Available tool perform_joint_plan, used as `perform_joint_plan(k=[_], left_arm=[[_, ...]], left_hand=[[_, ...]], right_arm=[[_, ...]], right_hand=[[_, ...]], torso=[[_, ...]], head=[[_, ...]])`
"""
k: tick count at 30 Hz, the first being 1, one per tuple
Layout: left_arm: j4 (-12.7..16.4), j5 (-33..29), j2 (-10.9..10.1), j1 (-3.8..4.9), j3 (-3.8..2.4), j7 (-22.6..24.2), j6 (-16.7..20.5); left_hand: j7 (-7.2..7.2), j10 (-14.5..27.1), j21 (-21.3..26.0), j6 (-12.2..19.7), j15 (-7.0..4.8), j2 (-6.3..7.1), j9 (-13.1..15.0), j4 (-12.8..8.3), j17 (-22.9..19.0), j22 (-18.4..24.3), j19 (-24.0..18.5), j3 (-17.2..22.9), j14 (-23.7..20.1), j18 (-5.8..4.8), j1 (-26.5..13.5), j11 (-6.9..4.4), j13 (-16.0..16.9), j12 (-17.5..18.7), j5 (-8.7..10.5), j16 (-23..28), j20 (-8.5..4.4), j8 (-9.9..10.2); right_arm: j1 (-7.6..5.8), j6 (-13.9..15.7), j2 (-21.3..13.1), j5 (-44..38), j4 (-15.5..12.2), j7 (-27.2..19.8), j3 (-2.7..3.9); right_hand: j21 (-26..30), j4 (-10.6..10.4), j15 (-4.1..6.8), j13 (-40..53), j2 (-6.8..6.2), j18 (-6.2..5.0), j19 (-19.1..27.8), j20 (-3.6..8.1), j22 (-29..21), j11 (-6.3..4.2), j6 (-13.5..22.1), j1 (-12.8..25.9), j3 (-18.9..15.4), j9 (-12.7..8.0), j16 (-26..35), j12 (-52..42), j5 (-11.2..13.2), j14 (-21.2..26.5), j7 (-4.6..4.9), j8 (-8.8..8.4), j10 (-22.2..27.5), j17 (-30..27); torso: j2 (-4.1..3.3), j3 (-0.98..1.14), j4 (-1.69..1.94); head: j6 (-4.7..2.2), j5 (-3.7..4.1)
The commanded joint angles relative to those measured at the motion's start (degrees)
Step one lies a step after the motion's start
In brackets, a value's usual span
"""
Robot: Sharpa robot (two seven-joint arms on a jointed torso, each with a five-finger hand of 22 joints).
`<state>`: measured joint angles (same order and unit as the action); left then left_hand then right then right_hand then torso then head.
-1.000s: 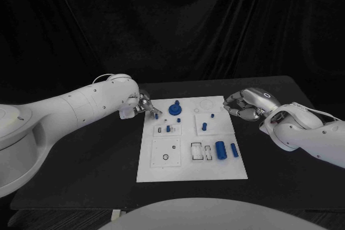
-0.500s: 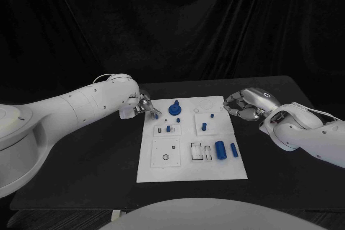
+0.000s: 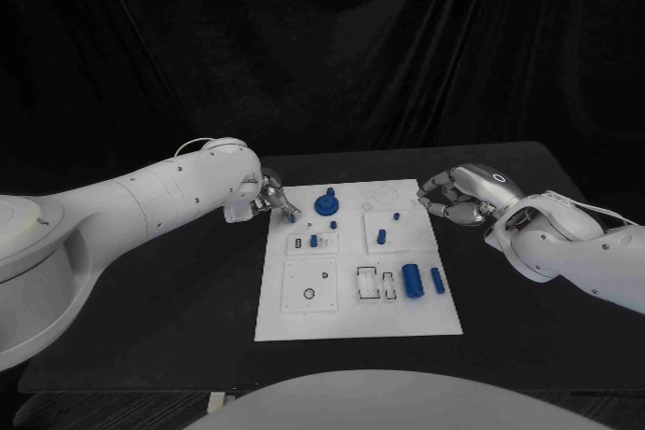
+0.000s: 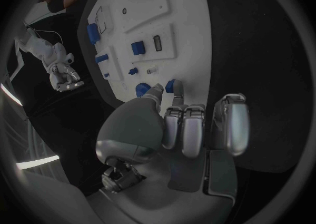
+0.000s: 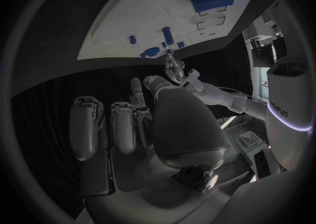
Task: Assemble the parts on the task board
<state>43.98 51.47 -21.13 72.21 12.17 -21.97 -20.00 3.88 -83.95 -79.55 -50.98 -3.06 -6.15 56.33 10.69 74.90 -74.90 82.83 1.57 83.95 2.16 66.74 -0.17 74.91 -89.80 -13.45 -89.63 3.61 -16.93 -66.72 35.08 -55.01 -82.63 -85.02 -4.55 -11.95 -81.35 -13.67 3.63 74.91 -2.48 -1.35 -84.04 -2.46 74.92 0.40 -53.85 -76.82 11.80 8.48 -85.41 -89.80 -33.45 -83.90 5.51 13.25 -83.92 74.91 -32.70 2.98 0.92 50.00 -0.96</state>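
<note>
Leftmost, the left hand point(image 3: 267, 199) held its fingertips just above a small blue peg point(image 4: 173, 86), right at the far left corner of the white task board point(image 3: 352, 313). Just beyond those fingers stood a blue knob point(image 3: 327, 204). Off the board's far right edge, the right hand point(image 3: 452, 197) hovered with its fingers curled in, holding nothing.

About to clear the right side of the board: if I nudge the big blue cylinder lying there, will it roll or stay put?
The big blue cylinder lies on its side on the white task board, so a sideways nudge would probably roll it. A slimmer blue part lies beside it and might stop it. It looks rigid and probably light.
</note>
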Motion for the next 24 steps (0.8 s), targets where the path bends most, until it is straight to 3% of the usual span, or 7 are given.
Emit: perform_joint_plan(k=[1,4,11,13,18,24], left_arm=[[-0.2,-0.1,0.2,-0.12,-0.06,1.0,-0.5],[-0.3,-0.1,0.2,-0.12,-0.06,1.0,-0.4],[-0.3,-0.1,0.1,-0.13,-0.06,1.1,-0.4],[-0.3,-0.1,0.1,-0.13,-0.06,1.1,-0.5],[-0.3,-0.1,0.1,-0.14,-0.06,1.1,-0.6],[-0.3,-0.1,0.0,-0.14,-0.06,1.0,-0.8]], left_hand=[[-0.02,-5.6,0.3,-0.2,0.28,0.04,-0.1,-0.3,15.1,-11.5,-0.2,0.5,6.0,0.59,0.6,0.04,14.7,0.2,-0.67,-0.4,0.10,0.3],[-0.01,-5.6,0.3,-0.1,0.25,0.08,-0.1,-0.6,15.1,-11.5,-0.3,1.0,6.0,0.60,0.8,0.02,14.7,0.2,-1.31,-0.4,0.08,0.4],[-0.09,-5.5,0.3,0.0,0.12,0.63,-0.2,-2.0,15.1,-11.4,-0.4,3.9,6.0,0.62,1.4,-0.13,14.6,0.3,-6.14,-0.4,-0.06,1.3],[-0.13,-5.5,0.4,0.0,0.09,0.91,-0.2,-2.7,15.1,-11.4,-0.4,5.2,6.0,0.63,1.6,-0.18,14.6,0.3,-7.58,-0.4,-0.11,1.4],[-0.14,-5.5,0.4,0.0,0.08,1.62,-0.1,-3.9,15.1,-11.4,-0.5,8.4,6.0,0.64,1.6,-0.25,14.7,0.3,-8.76,-0.4,-0.18,1.7],[-0.03,-5.5,0.3,-0.1,0.08,3.02,0.5,-5.6,15.1,-11.4,-0.5,13.7,6.0,0.65,0.5,-0.20,14.6,0.3,-12.50,-0.4,-0.23,1.8]], right_arm=[[0.12,0.2,-0.1,-0.1,-0.1,0.6,0.04],[0.12,0.1,-0.1,-0.1,-0.2,0.6,0.04],[0.12,0.0,-0.2,-0.1,-0.2,0.7,0.04],[0.12,0.0,-0.2,-0.1,-0.2,0.7,0.04],[0.12,-0.1,-0.2,-0.1,-0.2,0.7,0.04],[0.13,0.0,-0.2,-0.1,-0.3,0.7,0.04]], right_hand=[[-0.2,0.2,-0.37,15.1,-0.03,-0.81,-2.4,-0.47,12.2,0.26,-0.2,-0.4,0.3,0.1,0.0,-0.2,-0.3,-4.3,0.16,-0.31,-6.1,5.7],[-0.2,0.2,-0.37,15.1,-0.03,-0.81,-2.4,-0.47,12.2,0.26,-0.2,-0.4,0.3,0.1,0.0,-0.2,-0.3,-4.3,0.16,-0.31,-6.1,5.7],[-0.2,0.2,-0.37,15.1,-0.03,-0.81,-2.4,-0.47,12.2,0.26,-0.2,-0.4,0.3,0.1,0.0,-0.2,-0.3,-4.3,0.16,-0.31,-6.1,5.7],[0.0,0.2,-0.39,15.1,-0.04,-0.84,-2.3,-0.49,12.2,0.30,-0.4,-0.4,0.4,0.1,0.1,-0.2,-0.3,-4.3,0.15,-0.28,-6.1,5.5],[0.0,0.2,-0.39,15.1,-0.04,-0.84,-2.3,-0.49,12.2,0.30,-0.4,-0.4,0.4,0.1,0.1,-0.2,-0.3,-4.3,0.15,-0.28,-6.1,5.5],[0.0,0.2,-0.39,15.1,-0.04,-0.84,-2.3,-0.49,12.2,0.30,-0.4,-0.4,0.4,0.1,0.1,-0.2,-0.3,-4.3,0.15,-0.28,-6.1,5.5]], torso=[[-0.02,0.01,0.02],[0.00,0.00,0.01],[0.01,0.01,0.00],[0.03,0.00,0.00],[0.03,0.00,0.02],[0.02,-0.01,0.03]], head=[[0.00,-0.04],[0.00,0.01],[0.00,-0.09],[0.00,-0.11],[0.00,-0.11],[0.00,-0.13]])
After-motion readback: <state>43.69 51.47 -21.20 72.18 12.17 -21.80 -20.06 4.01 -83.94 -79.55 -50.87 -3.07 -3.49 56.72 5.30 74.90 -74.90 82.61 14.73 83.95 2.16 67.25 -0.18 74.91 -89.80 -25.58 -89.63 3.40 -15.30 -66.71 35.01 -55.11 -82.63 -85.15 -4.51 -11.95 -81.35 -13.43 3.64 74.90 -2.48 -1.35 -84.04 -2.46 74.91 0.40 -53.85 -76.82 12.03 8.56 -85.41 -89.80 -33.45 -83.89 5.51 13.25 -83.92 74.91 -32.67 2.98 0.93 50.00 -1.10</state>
